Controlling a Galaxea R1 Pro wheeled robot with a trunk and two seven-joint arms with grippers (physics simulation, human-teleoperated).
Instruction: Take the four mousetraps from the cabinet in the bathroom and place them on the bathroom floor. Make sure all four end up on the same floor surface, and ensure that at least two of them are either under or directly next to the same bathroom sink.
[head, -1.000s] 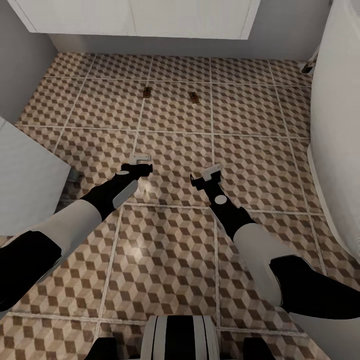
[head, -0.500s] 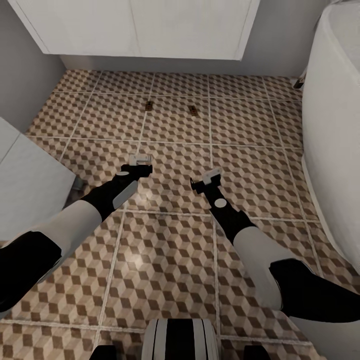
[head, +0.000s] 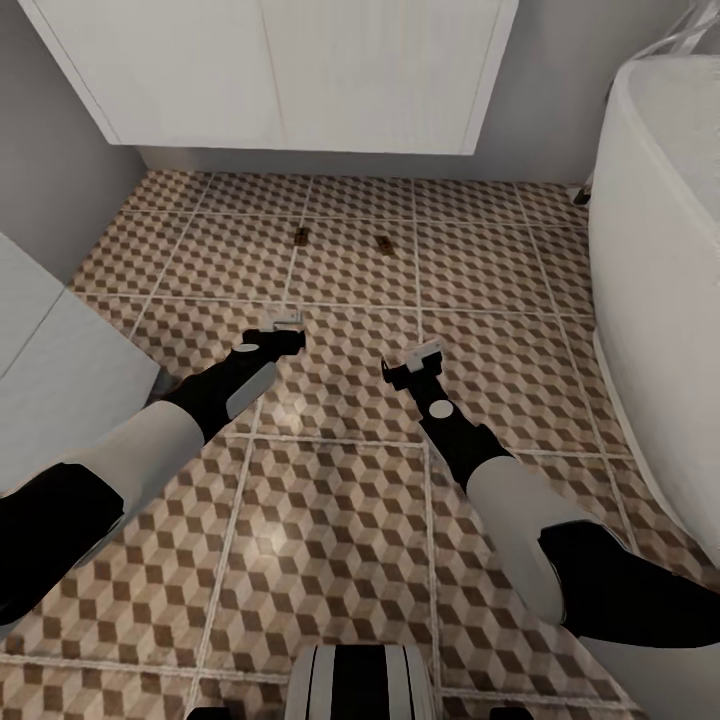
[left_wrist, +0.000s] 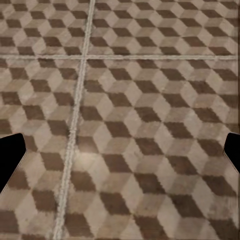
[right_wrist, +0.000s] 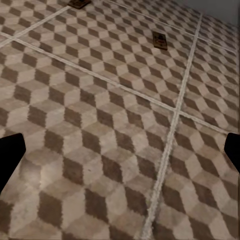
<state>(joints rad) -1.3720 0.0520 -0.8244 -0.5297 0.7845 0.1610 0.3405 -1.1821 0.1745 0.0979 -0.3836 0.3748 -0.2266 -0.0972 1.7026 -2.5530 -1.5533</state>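
Note:
Two mousetraps lie on the cube-patterned bathroom floor (head: 340, 520): one (head: 301, 236) and another (head: 382, 243), small brown boards just in front of the white box-shaped bathroom sink (head: 300, 70). The right wrist view shows them too, one mousetrap (right_wrist: 160, 40) and the other (right_wrist: 80, 3) at the frame's edge. My left gripper (head: 285, 322) hangs open over bare tiles, nothing between its fingers (left_wrist: 10, 160). My right gripper (head: 425, 352) is also open and empty, well short of the traps, its fingertips (right_wrist: 10, 155) wide apart. The cabinet is in view.
A white bathtub (head: 650, 300) walls off the right side. A white slab-like fixture (head: 50, 370) juts in at the left beside a grey wall (head: 40, 200). My base (head: 360, 680) shows at the bottom edge.
The whole picture has shifted: more of the sink's front and the tub shows, and the traps look smaller, so the camera moved. Both arms hold the same pose.

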